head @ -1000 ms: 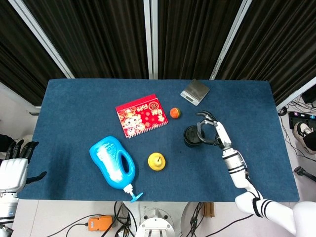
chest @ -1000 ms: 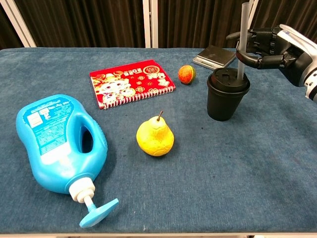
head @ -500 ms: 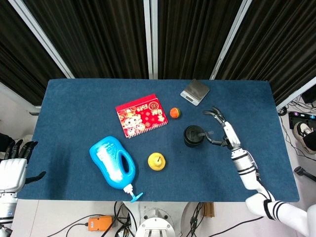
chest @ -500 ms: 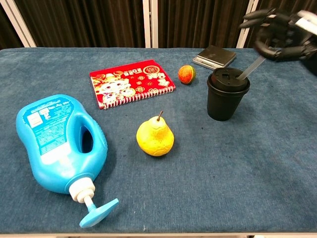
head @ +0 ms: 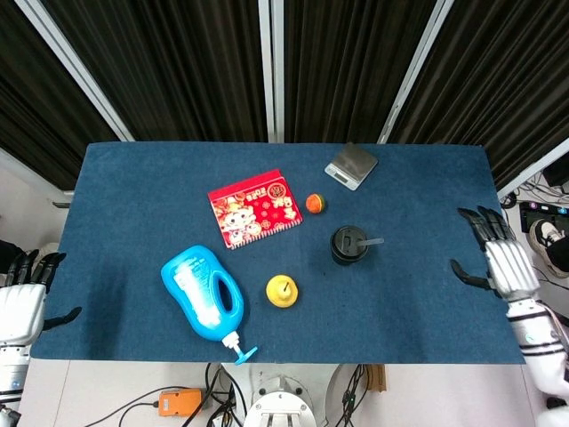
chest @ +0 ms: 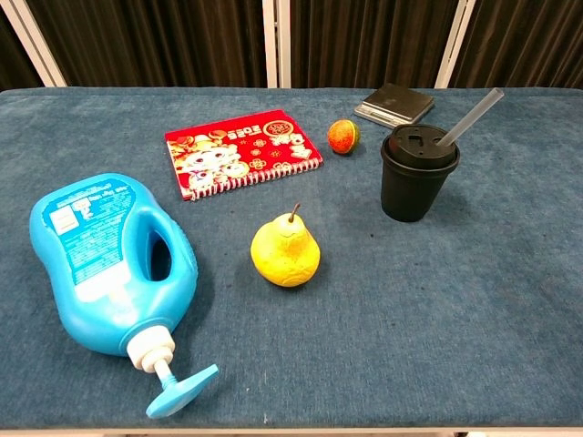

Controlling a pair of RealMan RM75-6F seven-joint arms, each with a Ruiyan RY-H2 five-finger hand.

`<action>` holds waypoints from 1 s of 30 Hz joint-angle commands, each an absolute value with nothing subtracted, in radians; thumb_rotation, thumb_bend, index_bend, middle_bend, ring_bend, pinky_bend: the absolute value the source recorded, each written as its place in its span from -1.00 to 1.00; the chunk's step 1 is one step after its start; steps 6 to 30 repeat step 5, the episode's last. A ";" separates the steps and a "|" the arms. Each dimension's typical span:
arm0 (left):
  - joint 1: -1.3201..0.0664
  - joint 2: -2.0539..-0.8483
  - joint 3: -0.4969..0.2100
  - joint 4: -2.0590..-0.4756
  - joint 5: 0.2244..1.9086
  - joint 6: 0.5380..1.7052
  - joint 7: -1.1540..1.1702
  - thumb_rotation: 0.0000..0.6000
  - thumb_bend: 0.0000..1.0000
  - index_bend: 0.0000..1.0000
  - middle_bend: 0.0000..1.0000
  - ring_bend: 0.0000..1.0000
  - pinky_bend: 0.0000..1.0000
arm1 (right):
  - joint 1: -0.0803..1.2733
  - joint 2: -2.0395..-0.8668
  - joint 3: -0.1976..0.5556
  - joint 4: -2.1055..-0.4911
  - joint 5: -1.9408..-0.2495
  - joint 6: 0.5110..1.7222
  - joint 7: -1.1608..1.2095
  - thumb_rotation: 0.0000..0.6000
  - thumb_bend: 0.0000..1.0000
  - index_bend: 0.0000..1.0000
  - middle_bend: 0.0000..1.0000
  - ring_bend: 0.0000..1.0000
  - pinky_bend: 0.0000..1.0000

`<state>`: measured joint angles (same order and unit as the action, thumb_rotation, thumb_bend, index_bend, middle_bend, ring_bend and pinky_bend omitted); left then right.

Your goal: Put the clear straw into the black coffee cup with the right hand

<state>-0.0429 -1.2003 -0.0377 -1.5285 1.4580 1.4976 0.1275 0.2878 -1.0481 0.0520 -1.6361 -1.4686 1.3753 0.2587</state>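
Black cup [chest: 418, 180] — one straw [chest: 469, 116]

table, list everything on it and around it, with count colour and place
coffee cup: 1, black, right of centre
straw: 1, clear, in the cup's lid, leaning right
pear: 1, yellow, centre front
small fruit: 1, orange-red, beside the notebook
notebook: 1, red, back centre
detergent bottle: 1, blue, lying front left
scale: 1, grey, back right
table: 1, blue cloth
left hand: open, off the left edge
right hand: open, at the right edge
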 commanded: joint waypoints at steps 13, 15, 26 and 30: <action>-0.041 -1.199 -0.036 -1.531 1.461 1.502 0.126 1.00 -0.90 -0.74 -0.73 -0.93 -1.00 | 0.166 -1.041 0.003 -1.652 -1.481 1.492 0.237 1.00 -0.01 -0.78 -0.67 -1.00 -0.90; -0.041 -1.199 -0.036 -1.531 1.461 1.502 0.126 1.00 -0.90 -0.74 -0.73 -0.93 -1.00 | 0.166 -1.041 0.003 -1.652 -1.481 1.492 0.237 1.00 -0.01 -0.78 -0.67 -1.00 -0.90; -0.041 -1.199 -0.036 -1.531 1.461 1.502 0.126 1.00 -0.90 -0.74 -0.73 -0.93 -1.00 | 0.166 -1.041 0.003 -1.652 -1.481 1.492 0.237 1.00 -0.01 -0.78 -0.67 -1.00 -0.90; -0.041 -1.199 -0.036 -1.531 1.461 1.502 0.126 1.00 -0.90 -0.74 -0.73 -0.93 -1.00 | 0.166 -1.041 0.003 -1.652 -1.481 1.492 0.237 1.00 -0.01 -0.78 -0.67 -1.00 -0.90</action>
